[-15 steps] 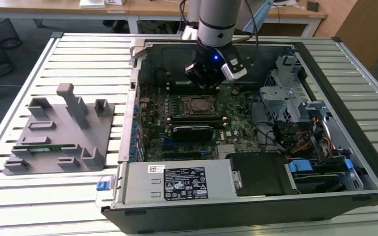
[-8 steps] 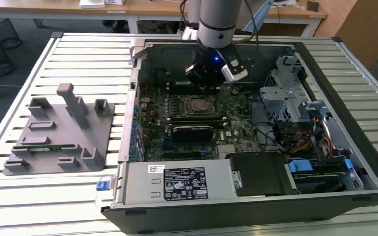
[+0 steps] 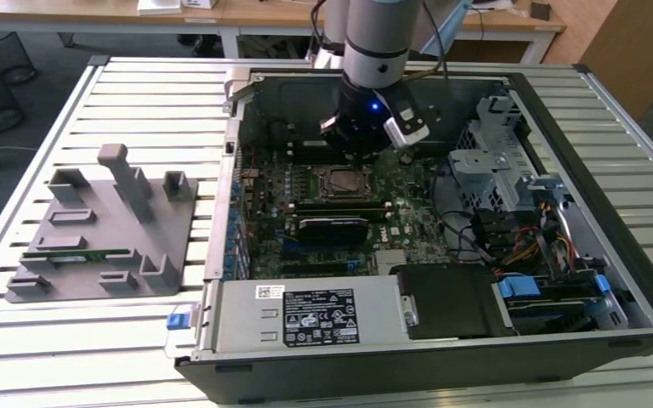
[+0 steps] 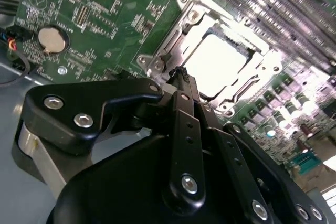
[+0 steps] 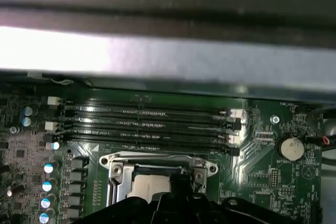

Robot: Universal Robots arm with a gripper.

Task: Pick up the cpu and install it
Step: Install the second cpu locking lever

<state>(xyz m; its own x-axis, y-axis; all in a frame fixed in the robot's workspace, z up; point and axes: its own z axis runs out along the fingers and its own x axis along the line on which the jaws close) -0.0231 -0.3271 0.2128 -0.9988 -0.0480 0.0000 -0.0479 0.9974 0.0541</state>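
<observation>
The gripper (image 4: 182, 74) is seen with fingers closed together, holding nothing. The cpu (image 4: 218, 59) is seated in the motherboard socket (image 4: 239, 85), just beyond and below the fingertips, apparently not touched.

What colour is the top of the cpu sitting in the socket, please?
Pale silver-white, best seen in the second wrist view: cpu.
</observation>
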